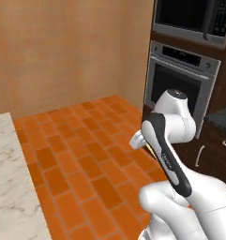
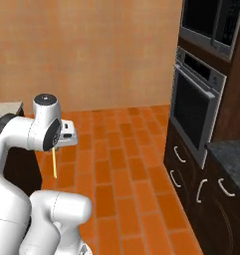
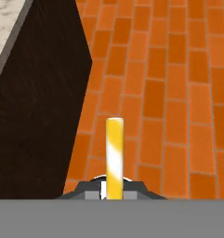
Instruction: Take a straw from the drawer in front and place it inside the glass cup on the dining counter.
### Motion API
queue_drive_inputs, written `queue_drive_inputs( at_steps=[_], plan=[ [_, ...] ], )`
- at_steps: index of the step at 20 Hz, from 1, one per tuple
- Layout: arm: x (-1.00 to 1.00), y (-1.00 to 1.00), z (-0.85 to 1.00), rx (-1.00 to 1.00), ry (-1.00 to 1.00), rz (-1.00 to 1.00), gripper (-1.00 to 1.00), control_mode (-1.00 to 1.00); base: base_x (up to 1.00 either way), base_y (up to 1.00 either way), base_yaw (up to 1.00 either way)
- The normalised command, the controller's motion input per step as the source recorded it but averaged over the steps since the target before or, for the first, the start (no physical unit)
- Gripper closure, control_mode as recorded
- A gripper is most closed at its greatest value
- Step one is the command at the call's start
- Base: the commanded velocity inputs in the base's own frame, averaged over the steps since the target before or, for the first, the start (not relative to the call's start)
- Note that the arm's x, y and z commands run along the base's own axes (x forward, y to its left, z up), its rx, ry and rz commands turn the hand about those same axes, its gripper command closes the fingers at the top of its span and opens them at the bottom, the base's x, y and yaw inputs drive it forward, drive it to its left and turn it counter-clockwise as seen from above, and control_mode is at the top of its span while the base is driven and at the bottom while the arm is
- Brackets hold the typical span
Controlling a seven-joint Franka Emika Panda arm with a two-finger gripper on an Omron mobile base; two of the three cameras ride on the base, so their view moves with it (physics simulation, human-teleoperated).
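Marble of the dining table (image 1: 6, 178) fills the lower left of the left base view. Centre-left in the right base view, the straw (image 2: 54, 163) hangs below the jaws — pinched tight on its top end — over the orange brick floor (image 2: 121, 164). Oven (image 2: 193, 107) at right.

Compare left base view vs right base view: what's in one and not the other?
Left base view alone: the beige marbled top of the dining counter seen large along the left edge.
Right base view alone: the straw seen clearly, hanging straight down from the shut gripper over the floor.
Both: the white arm, the orange brick floor, the built-in oven with a microwave above it, and a black speckled counter at right.
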Motion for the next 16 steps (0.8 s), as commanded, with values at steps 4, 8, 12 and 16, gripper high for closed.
queue_drive_inputs(
  at_steps=[4, 8, 12, 16],
  plan=[
    [0.0, 0.0, 0.0, 0.0, 0.0, 0.0, 1.0, 1.0, 1.0, -0.32, 0.21],
    [0.0, 0.0, 0.0, 0.0, 0.0, 0.0, 1.0, 1.0, 1.0, -0.04, 0.28],
    [0.0, 0.0, 0.0, 0.0, 0.0, 0.0, 1.0, 1.0, 1.0, 0.0, 0.33],
    [0.0, 0.0, 0.0, 0.0, 0.0, 0.0, 1.0, 1.0, 1.0, -0.01, 0.32]
  ],
)
